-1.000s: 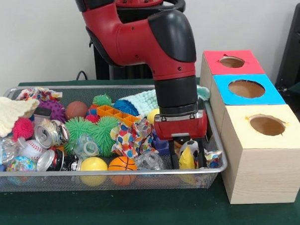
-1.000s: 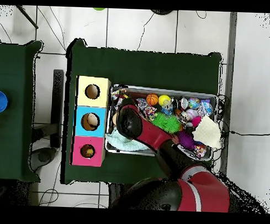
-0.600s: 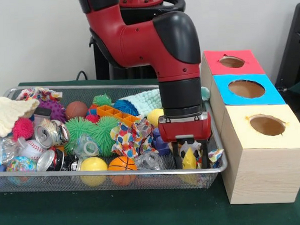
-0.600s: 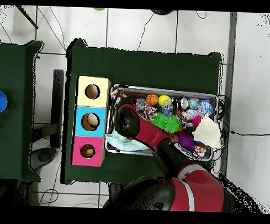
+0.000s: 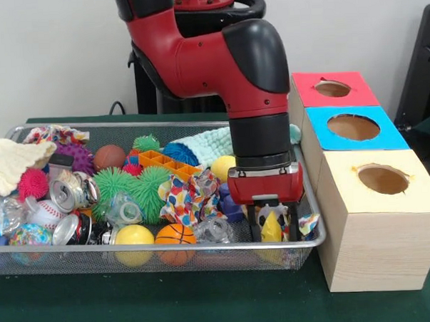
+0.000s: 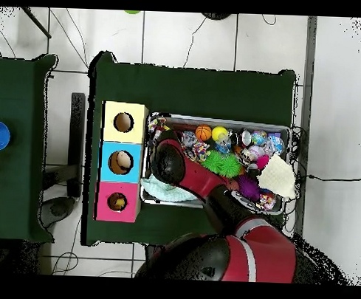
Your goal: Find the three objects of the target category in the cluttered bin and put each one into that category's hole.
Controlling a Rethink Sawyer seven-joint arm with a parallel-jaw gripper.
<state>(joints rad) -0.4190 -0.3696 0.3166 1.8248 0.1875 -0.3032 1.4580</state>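
The gripper (image 5: 273, 226) hangs low over the right end of the wire bin (image 5: 34, 263), beside the row of boxes, with its two black fingers (image 5: 253, 229) standing on either side of a small yellow and white toy (image 5: 272, 225). They are still open around it, and whether the toy is clear of the clutter below is hard to tell. The sensible course is to close them, then make a straight vertical lift until the toy clears the bin's rim, watching that the crumpled wrapper (image 5: 305, 224) just to its right and the clear plastic piece (image 5: 215, 229) to its left do not ride up with it. Only then swing right toward the yellow box (image 5: 389, 217), the nearest of the three, or whichever hole matches, and release directly over the opening.
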